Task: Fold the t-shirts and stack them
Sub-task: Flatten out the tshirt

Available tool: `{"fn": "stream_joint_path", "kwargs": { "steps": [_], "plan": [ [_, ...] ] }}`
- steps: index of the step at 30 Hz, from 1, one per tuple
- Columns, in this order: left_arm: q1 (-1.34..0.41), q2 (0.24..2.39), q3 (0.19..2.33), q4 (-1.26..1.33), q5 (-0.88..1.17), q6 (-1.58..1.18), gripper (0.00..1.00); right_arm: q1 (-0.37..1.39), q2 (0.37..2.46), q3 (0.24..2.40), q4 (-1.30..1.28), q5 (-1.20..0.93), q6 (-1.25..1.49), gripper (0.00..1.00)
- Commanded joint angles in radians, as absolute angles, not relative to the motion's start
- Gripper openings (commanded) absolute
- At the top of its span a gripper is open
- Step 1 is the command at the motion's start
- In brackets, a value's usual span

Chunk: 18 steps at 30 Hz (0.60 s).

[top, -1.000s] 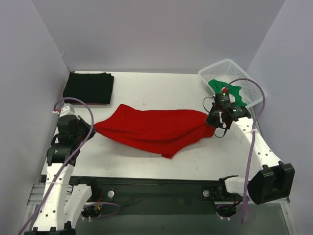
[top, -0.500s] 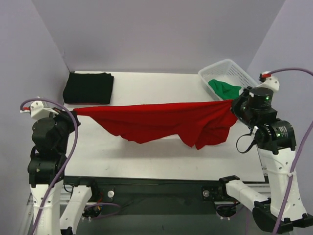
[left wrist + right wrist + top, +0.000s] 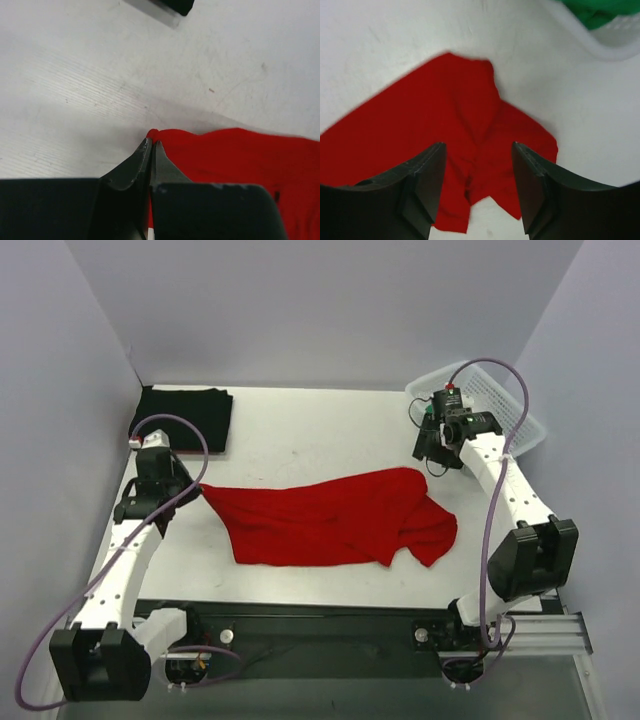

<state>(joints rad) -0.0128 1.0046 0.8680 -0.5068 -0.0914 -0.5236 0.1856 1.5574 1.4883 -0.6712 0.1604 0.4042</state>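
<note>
One red t-shirt [image 3: 330, 522] corner in left gripper [image 3: 151, 145]; right gripper [image 3: 477, 150] seemingly clear.

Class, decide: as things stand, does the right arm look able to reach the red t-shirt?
Probably yes: the right arm hangs close to the red t-shirt, jaws open and empty, nothing lying between.
</note>
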Motion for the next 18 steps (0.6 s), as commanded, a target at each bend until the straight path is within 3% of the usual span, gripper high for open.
{"fn": "stream_joint_path", "kwargs": {
  "steps": [1, 9, 18],
  "plan": [
    [-0.005, 1.022, 0.859, -0.367, 0.039, -0.474, 0.0, 0.216, 1.427, 1.399, -0.703, 0.098, 0.455, 0.56],
    [0.021, 1.009, 0.804, -0.4, 0.06, -0.437, 0.0, 0.385, 1.185, 0.924, -0.664, -0.045, 0.639, 0.5],
    [0.025, 0.985, 0.761, -0.411, 0.074, -0.448, 0.0, 0.436, 1.167, 0.693, -0.517, -0.178, 0.745, 0.43]
  ]
}}
